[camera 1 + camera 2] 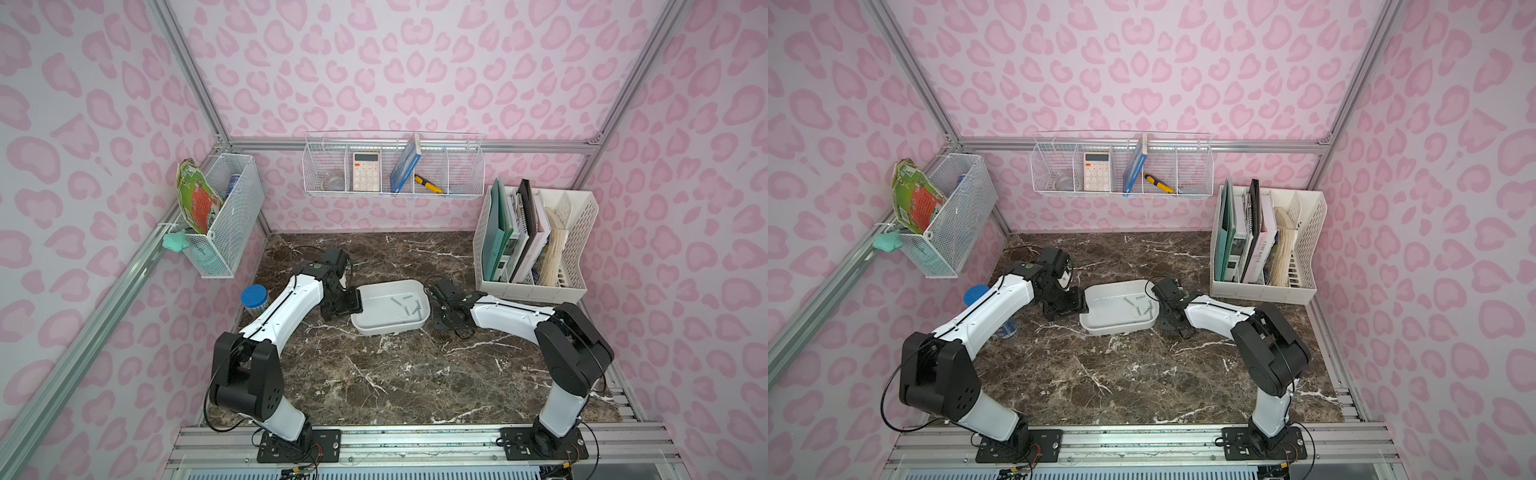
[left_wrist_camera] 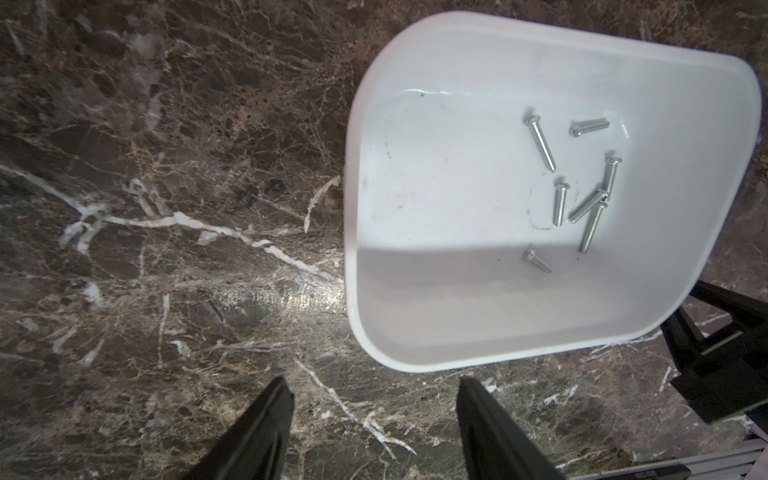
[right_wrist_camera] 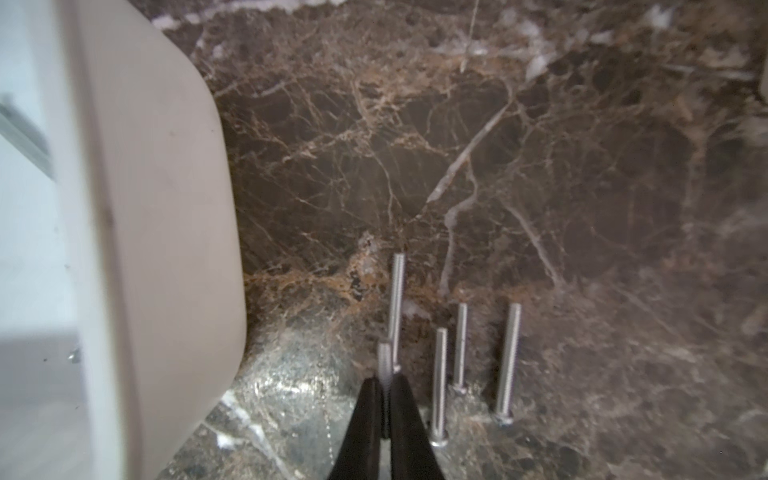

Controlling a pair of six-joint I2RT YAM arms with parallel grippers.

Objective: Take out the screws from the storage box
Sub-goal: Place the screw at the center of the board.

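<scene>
Currently, the right fingers [image 3: 370,407] pinch one screw [image 3: 385,357] just outside the storage box [image 3: 166,208]. Four screws [image 3: 508,357] lie in a row on the desk [image 3: 582,166] beside them, seen only in the right wrist view. The left fingers [image 2: 266,419] stand spread near the box, which holds seven screws [image 2: 559,203].

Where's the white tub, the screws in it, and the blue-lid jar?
Shallow white plastic tub [image 1: 372,304]: in a top view, bare floor.
Small silver metal screws [image 2: 560,205]: left wrist view, one screw's shaft.
Clear jar with blue lid [image 1: 254,296]: in a top view, lid's middle.
</scene>
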